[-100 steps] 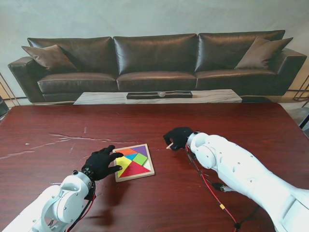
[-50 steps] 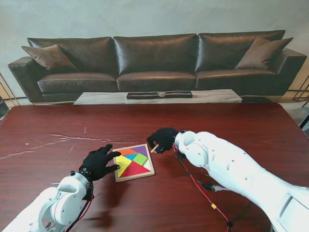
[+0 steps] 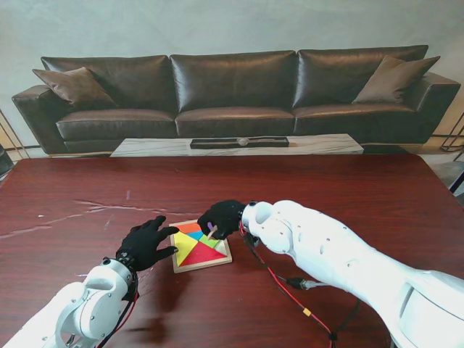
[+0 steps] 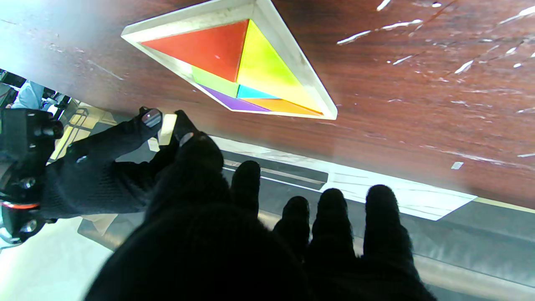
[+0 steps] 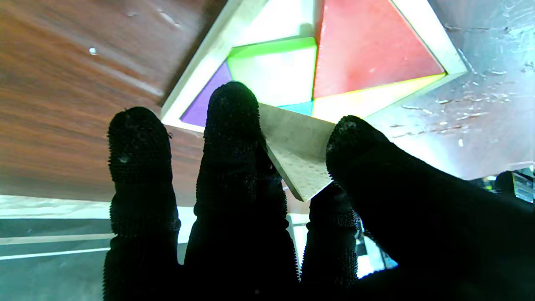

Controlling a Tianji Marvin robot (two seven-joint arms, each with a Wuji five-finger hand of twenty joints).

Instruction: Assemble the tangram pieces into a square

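One thin, stiff, light triangle piece (image 5: 299, 156) sat pinched at its edges in our right hand (image 3: 221, 217), above the puzzle tray (image 3: 225, 255) near its far right corner. Our left hand (image 3: 147, 244) held nothing, fingers spread, just beside the tray's left edge. We judged the piece slippery-faced, best gripped by its edges.

Both arms are glossy white, built of rounded, bulbous shells joined at smooth seams. Each ends in a five-finger hand in a black knit glove: the left hand (image 3: 147, 245) and the right hand (image 3: 223, 217). Up close the glove fabric shows a fine nubbed weave over the fingers (image 5: 232, 138). Behind the left fingers a black wrist cuff (image 3: 127, 262) meets the white shell. A red cable (image 3: 284, 279) with a black one beside it hangs behind the right fingers, along the forearm, with small yellow tags on it. In the left wrist view the right wrist shows black housing with screws and a red ring (image 4: 16, 205).
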